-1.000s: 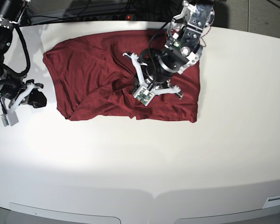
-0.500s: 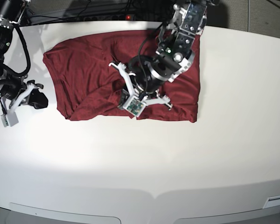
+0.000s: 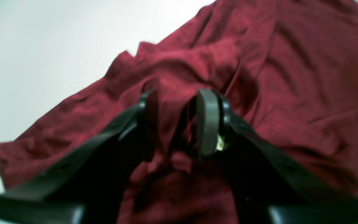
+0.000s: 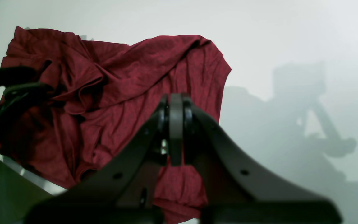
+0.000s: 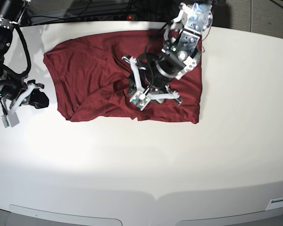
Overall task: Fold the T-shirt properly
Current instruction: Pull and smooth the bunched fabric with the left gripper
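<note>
White bench (image 5: 188,155) carried the T-shirt (image 5: 85,80), rumpled and half-folded at its far side; left claw (image 3: 176,124) stood parted over a raised crease, right claw (image 4: 176,130) shut, idle; next: re-grip, smooth flat.

White table (image 5: 141,155); dark cables (image 5: 92,12) behind far edge.

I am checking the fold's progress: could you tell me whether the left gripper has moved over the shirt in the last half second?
Yes. The left gripper has pulled back from the T-shirt's near hem toward its middle.
</note>
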Controlling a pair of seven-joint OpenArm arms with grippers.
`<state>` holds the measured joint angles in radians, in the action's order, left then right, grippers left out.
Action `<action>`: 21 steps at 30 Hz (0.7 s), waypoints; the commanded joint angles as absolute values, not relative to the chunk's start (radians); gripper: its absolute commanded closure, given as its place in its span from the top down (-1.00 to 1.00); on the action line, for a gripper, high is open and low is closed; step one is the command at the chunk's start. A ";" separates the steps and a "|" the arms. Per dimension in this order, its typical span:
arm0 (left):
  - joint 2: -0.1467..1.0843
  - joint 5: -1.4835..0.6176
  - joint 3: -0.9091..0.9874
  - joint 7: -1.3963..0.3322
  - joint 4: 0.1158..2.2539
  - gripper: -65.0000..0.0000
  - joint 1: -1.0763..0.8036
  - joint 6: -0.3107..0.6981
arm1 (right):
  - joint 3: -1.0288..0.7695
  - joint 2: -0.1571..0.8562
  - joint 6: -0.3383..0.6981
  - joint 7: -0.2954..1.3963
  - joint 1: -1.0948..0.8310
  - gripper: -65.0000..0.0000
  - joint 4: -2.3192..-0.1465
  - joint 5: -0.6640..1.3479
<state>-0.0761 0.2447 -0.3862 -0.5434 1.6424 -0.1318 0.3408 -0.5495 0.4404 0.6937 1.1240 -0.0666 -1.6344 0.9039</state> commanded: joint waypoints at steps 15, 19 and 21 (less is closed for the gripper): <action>-0.067 0.243 -0.388 -0.443 1.539 -0.74 -0.132 0.337 | -0.556 0.460 0.698 1.108 -0.053 -1.00 -1.649 0.928; -0.067 0.242 -0.388 -0.443 1.527 -1.00 -0.130 0.333 | -0.556 0.460 0.698 1.108 -0.053 -1.00 -1.649 0.928; -0.075 0.242 -0.388 -0.443 1.527 -1.00 -0.125 0.333 | -0.556 0.459 0.698 1.108 -0.053 -1.00 -1.649 0.928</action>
